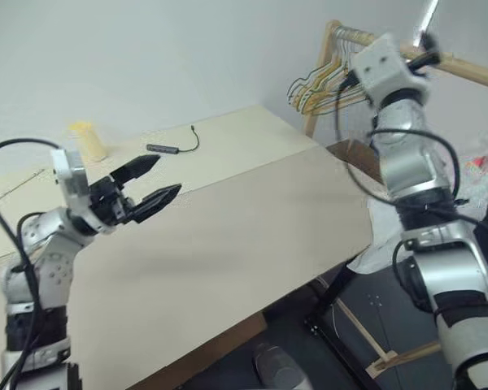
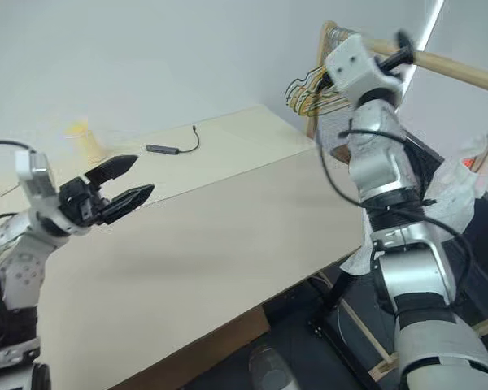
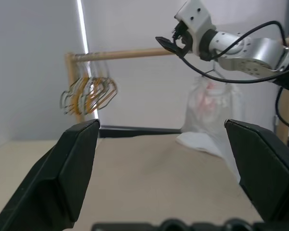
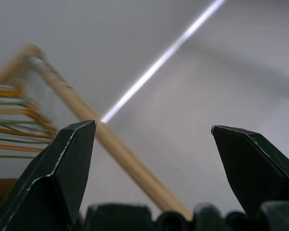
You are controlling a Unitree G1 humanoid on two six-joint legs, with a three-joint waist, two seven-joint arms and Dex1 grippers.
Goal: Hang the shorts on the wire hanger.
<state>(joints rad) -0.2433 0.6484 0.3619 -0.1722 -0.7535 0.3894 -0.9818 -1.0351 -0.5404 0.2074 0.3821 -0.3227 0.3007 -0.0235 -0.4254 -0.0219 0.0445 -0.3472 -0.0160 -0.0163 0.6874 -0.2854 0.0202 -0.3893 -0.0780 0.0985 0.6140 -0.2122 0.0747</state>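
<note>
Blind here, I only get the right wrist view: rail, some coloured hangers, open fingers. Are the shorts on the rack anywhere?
Observer: Yes. The shorts hang under the rail, on the other side of the right arm from the coloured hangers. I can't tell what they hang from.
Operator: Where's my right hand relative to them?
Observer: The right hand is up at rail height, between the coloured hangers and the shorts, touching neither.
Operator: Left hand?
Observer: The left hand is open and empty, held over the table.
</note>
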